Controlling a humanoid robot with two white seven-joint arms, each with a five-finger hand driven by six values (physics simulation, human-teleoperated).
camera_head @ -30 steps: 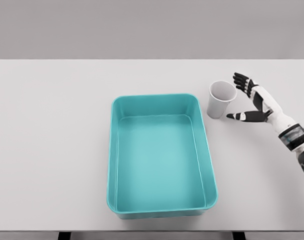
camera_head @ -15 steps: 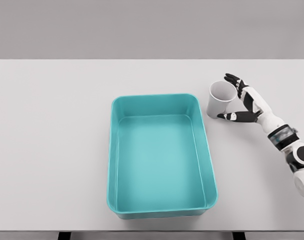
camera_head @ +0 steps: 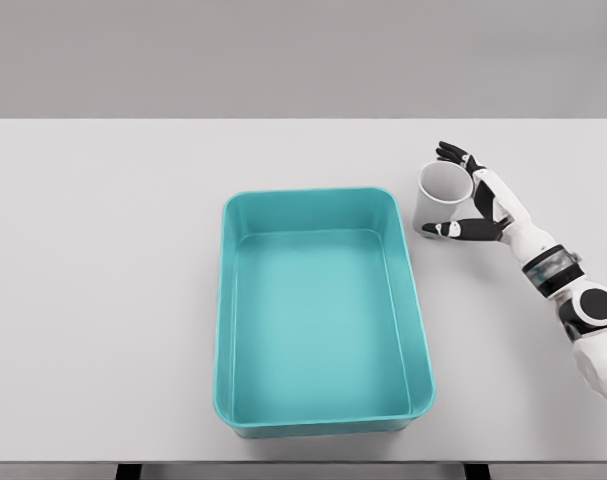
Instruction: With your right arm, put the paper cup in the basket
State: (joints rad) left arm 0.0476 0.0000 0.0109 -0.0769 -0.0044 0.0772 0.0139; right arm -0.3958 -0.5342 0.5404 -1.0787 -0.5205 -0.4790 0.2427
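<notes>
Black-tipped fingers (camera_head: 449,152) of the white five-finger right hand (camera_head: 473,205) arc over the far side of the small white paper cup (camera_head: 438,198), while the thumb reaches along its near base. We record them as spread around the cup wall, at or very near contact but not yet squeezed shut; we cannot tell whether any pad presses the paper. No firm hold is logged.

Item, the cup: upright, mouth up, on the pale grey table (camera_head: 103,300), just beside the far right corner of the teal rectangular plastic basket (camera_head: 323,400), apart from its rim. We judge it very light, thin-walled and easily crushed or tipped, and smooth enough to slip. It seems best taken at mid-height, fingers and thumb on opposite sides with gentle pressure; the rolled rim is the stiffest part, so a grip just below it would also hold.

Item, the hand: palm turned toward the cup, thumb low, fingers high.

Item, the forearm: white, with a dark wrist band, it runs from the cup down and right to the picture's lower right edge, low over the table.

Item, the basket: open side up, nothing in it that we can see.

Left arm: not in view.
</notes>
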